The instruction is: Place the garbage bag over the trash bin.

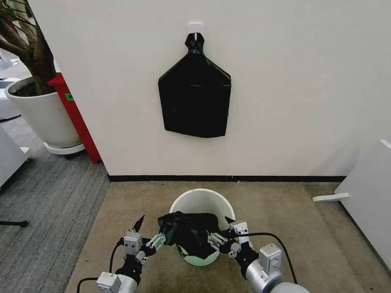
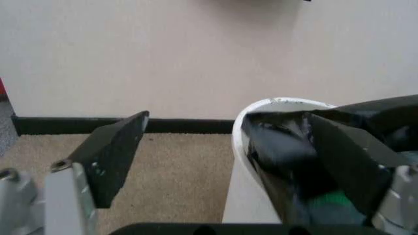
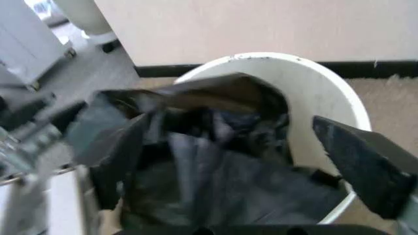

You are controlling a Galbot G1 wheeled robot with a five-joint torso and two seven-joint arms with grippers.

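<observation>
The garbage bag [image 1: 190,231] sits low in the middle of the head view, a crumpled glossy black mass draped over the near half of the trash bin [image 1: 201,201], whose far rim stays bare and white toward the wall. In the right wrist view the garbage bag [image 3: 216,161] bunches across the mouth of the trash bin [image 3: 326,93], with one fold rising above the rim. The left gripper [image 1: 148,235] is at the bag's left edge in the lower centre of the head view; its jaws stand wide apart, and in the left wrist view one finger lies against the black plastic [image 2: 287,156] over the bin's rim [image 2: 251,110] while the other finger [image 2: 111,154] hangs free over the carpet. The right gripper [image 1: 221,235] is at the bag's right edge, jaws also spread wide, one finger inside against the bag and the other [image 3: 365,164] above the bin's right rim, its tip over the opening. On the wall above, in the upper centre of the head view, a flat black bag bundle [image 1: 195,97] hangs from a white hook [image 1: 195,27]. A white plant pot [image 1: 40,116] stands at the upper left.
</observation>
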